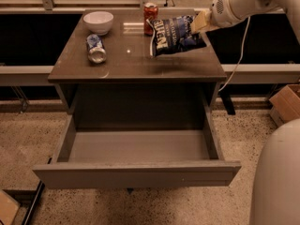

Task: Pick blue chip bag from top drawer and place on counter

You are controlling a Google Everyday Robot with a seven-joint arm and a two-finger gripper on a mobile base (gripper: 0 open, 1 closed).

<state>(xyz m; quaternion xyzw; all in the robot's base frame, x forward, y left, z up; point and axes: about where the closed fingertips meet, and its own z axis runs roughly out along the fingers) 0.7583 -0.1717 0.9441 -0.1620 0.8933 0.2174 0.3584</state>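
Observation:
The blue chip bag [174, 34], dark navy with white block lettering, hangs tilted over the right rear part of the counter [131, 63]. My gripper [198, 22] reaches in from the upper right and is opening at the bag's right end. The bag's lower edge is at or just above the tabletop; I cannot tell if it touches. The top drawer [136, 173] is pulled fully open below the counter, and its inside shows nothing in it.
On the counter stand a white bowl [98, 21] at the back left and a red can [150, 12] at the back, just left of the bag. A crushed blue-and-silver can [96, 48] lies at the left. A cardboard box [287, 102] sits on the floor, right.

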